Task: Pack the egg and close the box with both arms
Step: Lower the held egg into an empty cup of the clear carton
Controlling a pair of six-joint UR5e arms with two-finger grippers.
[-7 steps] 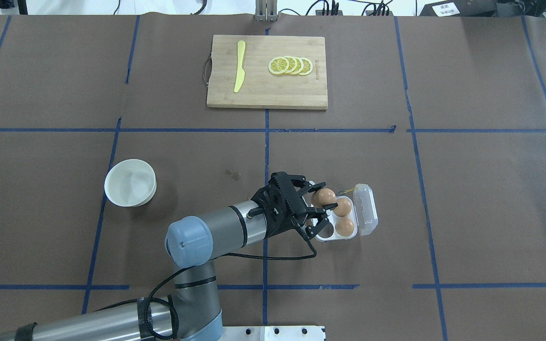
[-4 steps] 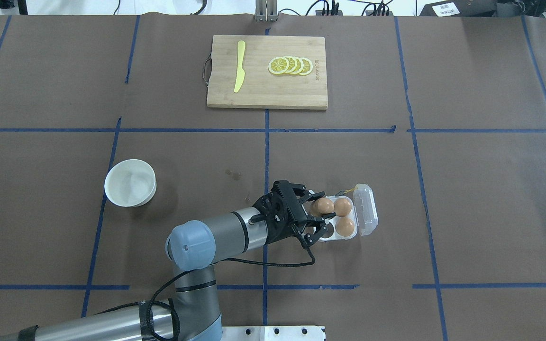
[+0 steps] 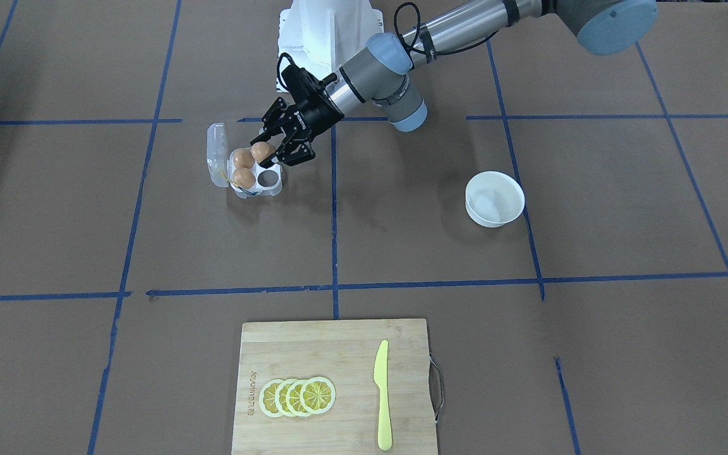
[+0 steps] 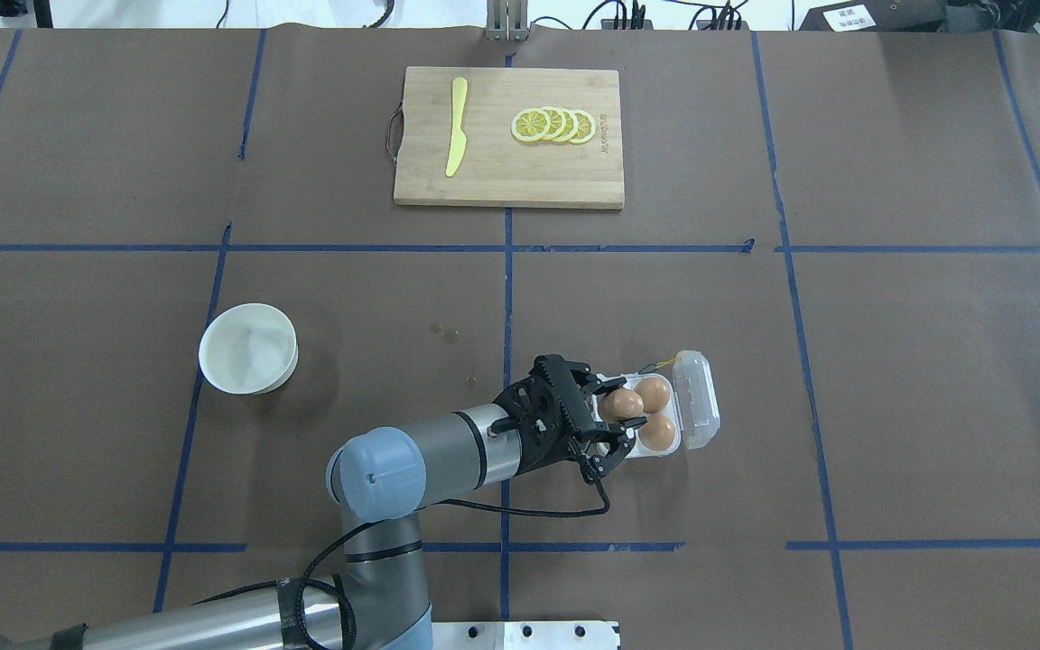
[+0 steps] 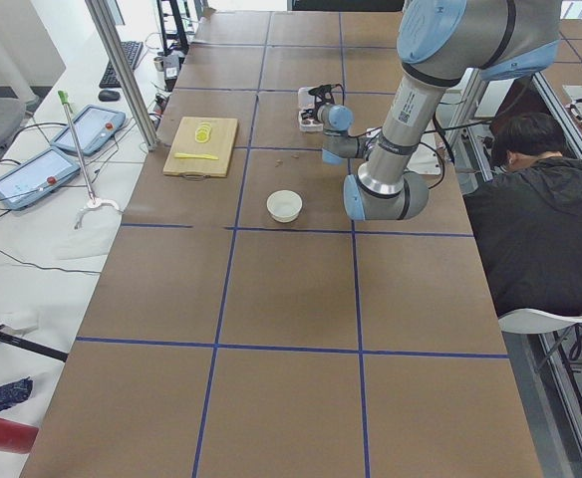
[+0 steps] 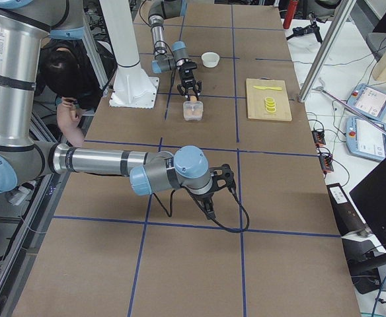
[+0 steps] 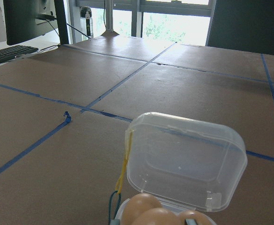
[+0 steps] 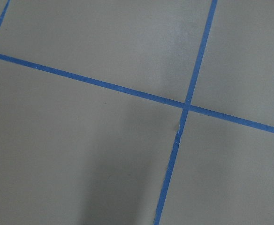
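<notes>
A robotics lab: teach pendants (image 5: 99, 123) beside a tape-gridded table (image 5: 291, 289).

The egg carton (image 3: 268, 181) sits on the table (image 4: 890, 361) near the robot, just right of the middle tape line. Its lid (image 4: 697, 411) stands open on the right side, with the far egg (image 4: 654, 394) and the near egg (image 4: 659, 433) in the two cups beside it. The third egg (image 4: 621, 404) is between the fingers of the left gripper (image 4: 612, 420) over the left-hand cups. The bowl (image 4: 248, 348) lies well to the carton's left, and the cutting board (image 4: 502, 176) lies at the far edge, with the knife (image 4: 456, 126) on its left half and the lemon slices (image 4: 553, 125) on its right.
</notes>
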